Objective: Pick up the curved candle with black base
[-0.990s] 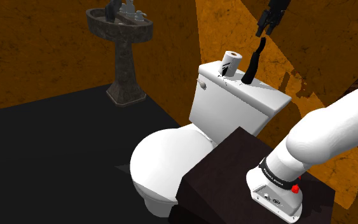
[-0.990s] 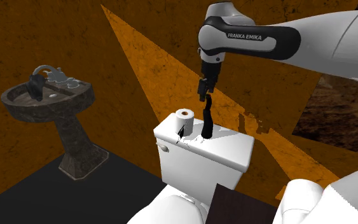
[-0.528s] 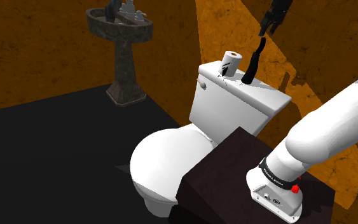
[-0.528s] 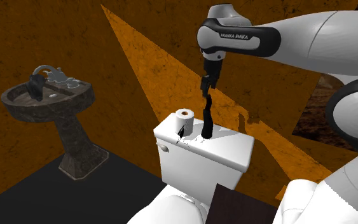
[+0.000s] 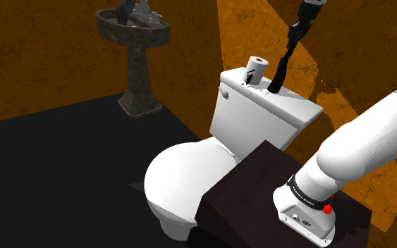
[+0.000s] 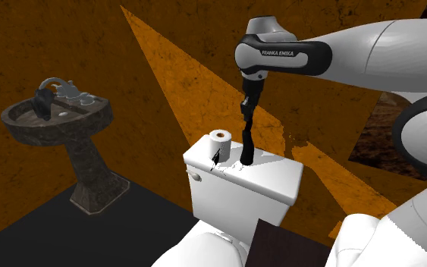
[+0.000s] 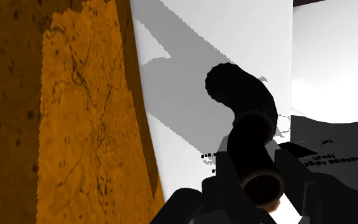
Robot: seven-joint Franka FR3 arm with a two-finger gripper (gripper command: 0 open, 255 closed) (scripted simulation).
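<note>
Candle [image 5: 280, 70] is black all over and curved. It stands upright on the toilet tank lid [image 5: 297, 107], just beside the toilet roll [image 5: 256, 68]. Gripper [image 5: 292, 39] is directly above, right at the candle's top end, and the wrist view has that tip close up against the claw. Black on black, so I can't tell whether it's clamped or apart. Risks: a hold that high on a curved stem could swing or slip on lift, and a sideways nudge could topple it into the roll or off the lid.

Curved black candle [image 5: 281, 70] merging with my black gripper [image 5: 290, 42] where they are meeting, tiny black object [image 5: 247, 79] by the white paper roll [image 5: 257, 69] proving too small to name.
</note>
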